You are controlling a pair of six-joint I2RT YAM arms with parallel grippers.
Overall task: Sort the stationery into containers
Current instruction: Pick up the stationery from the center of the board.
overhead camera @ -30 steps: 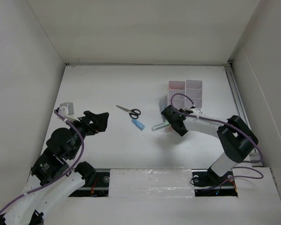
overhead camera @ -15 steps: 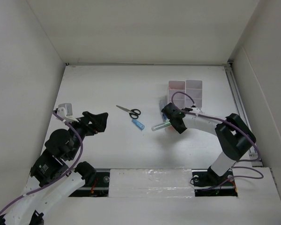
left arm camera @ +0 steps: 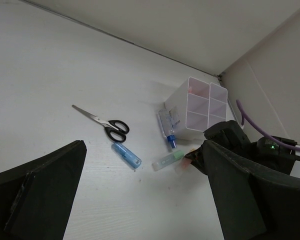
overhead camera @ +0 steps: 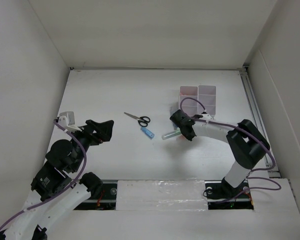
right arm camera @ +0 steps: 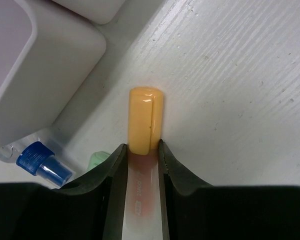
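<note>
Orange-capped marker [right arm camera: 146, 117], just beside a corner of the white organiser [right arm camera: 35, 65], pinched by its barrel between the fingers of the right gripper [right arm camera: 141, 152], probably so it can be lifted into a compartment. The left gripper [overhead camera: 108, 128], well apart from the organiser, hangs spread wide, empty.

A white counter [overhead camera: 115, 90] with a fine grain is seen across the middle of the frame. It is enclosed by a back wall [overhead camera: 155, 30] at the top, a left wall [overhead camera: 20, 75] and a right wall [overhead camera: 285, 75]. A pale taped strip [overhead camera: 160, 192] is laid along the lower centre.
</note>
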